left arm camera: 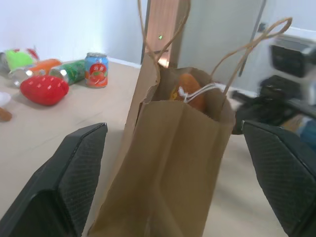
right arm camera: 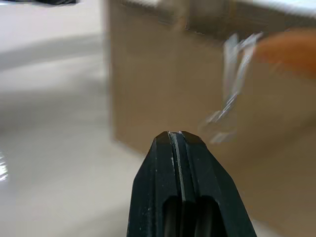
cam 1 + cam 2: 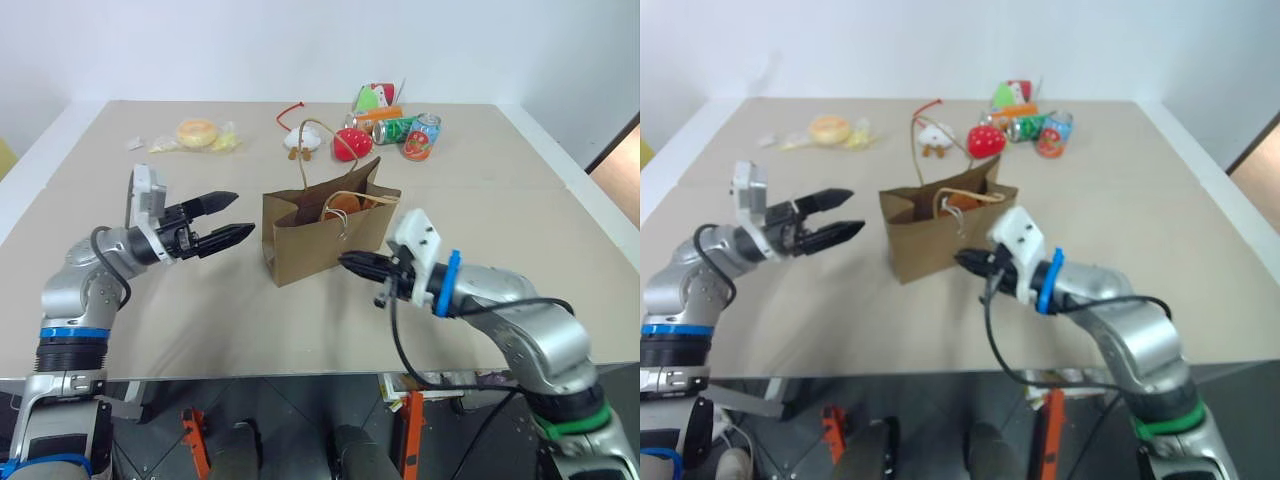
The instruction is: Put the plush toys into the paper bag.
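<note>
Nearest the camera, both arms flank the paper bag (image 3: 325, 237), which serves as landmark. Left of the bag, the left gripper (image 3: 228, 232) hovers level with its side wall, black fingers spread wide and holding nothing, apart from the paper. The bag stands upright in the middle of the table (image 3: 520, 210), mouth open, its two loop handles up. Inside it an orange-brown plush toy (image 1: 190, 91) sits near the top, a white cord draped over the rim beside it; I take this for the brown animal, though its face is hidden. Whether the egg-shaped toy is also inside cannot be told. Just right of the bag's front face, the right gripper (image 3: 362, 263) points at the paper with fingers pressed together on nothing.

Judging by this, one toy is stowed and the step is either checking the bag or fetching the other. Behind the bag lie a white plush (image 3: 301, 141), red strawberry (image 3: 352, 143) and cans (image 3: 410, 130); those stay out.
</note>
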Available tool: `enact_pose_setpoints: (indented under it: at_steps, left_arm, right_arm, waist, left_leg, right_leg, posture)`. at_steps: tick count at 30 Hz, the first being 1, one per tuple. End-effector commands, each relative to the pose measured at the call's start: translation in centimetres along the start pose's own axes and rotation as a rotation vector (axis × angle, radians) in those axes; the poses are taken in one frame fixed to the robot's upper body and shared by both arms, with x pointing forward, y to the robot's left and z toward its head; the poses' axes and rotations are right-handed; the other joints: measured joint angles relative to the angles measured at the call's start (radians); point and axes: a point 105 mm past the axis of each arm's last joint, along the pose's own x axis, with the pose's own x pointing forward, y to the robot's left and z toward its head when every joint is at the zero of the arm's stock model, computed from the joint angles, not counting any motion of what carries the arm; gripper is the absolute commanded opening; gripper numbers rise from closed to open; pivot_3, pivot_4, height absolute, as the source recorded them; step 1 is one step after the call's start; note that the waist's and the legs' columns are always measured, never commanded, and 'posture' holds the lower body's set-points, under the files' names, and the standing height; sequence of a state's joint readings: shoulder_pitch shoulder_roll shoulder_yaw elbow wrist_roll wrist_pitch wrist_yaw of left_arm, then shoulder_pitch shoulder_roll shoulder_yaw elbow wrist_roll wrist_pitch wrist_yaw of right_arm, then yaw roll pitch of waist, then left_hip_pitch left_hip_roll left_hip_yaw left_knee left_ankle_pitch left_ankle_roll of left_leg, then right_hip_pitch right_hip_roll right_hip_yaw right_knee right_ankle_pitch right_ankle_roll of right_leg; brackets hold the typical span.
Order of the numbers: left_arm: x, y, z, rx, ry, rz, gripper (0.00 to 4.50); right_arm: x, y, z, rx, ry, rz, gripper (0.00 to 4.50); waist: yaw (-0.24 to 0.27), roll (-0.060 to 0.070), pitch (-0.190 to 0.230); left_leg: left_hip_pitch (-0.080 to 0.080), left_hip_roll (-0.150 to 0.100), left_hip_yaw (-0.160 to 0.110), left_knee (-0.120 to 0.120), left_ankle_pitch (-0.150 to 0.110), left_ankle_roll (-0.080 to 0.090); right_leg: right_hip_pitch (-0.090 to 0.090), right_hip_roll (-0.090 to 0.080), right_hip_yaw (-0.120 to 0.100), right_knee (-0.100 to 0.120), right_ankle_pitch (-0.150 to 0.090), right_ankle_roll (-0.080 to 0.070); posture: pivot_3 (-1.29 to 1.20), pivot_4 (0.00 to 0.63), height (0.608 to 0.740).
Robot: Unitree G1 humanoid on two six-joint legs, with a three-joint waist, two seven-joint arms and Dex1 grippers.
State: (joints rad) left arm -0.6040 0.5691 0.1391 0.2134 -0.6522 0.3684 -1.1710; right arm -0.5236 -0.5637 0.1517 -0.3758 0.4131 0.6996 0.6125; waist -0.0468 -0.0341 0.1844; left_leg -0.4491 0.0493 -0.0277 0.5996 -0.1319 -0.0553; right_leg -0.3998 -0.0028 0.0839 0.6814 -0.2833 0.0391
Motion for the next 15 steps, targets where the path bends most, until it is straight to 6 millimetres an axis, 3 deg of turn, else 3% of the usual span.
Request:
enact_pose_setpoints:
  at_steps: [1,7,15]
  left_arm:
    - [0.4,-0.1,0.7,0.041,0.003,-0.031,4.50]
    - [0.8,-0.4,-0.1,0.004,0.032,-0.072,4.50]
    - [1.8,1.2,-0.8,0.024,0.056,-0.049,4.50]
  right_arm:
    - [0.7,-1.0,0.9,-0.066,-0.032,-0.036,0.07]
    - [1.9,-1.4,2.0,-0.096,-0.064,-0.027,0.07]
    - [2.1,-1.3,2.4,-0.105,-0.083,-0.021,0.07]
  waist:
    - [0.000,0.000,0.000]
    - [0.000,0.000,0.000]
    - [0.001,0.000,0.000]
  left_leg:
    - [0.000,0.000,0.000,0.000,0.000,0.000]
    - [-0.004,0.000,-0.001,0.000,0.000,0.000]
    - [-0.004,0.000,-0.002,0.002,0.000,0.000]
  right_leg:
    - [0.000,0.000,0.000,0.000,0.000,0.000]
    - [-0.002,0.000,-0.001,0.000,0.000,0.000]
    - [-0.002,0.000,-0.001,0.001,0.001,0.000]
  posture:
    - [0.00,0.150,0.740]
    - [0.00,0.150,0.740]
    - [0.00,0.150,0.740]
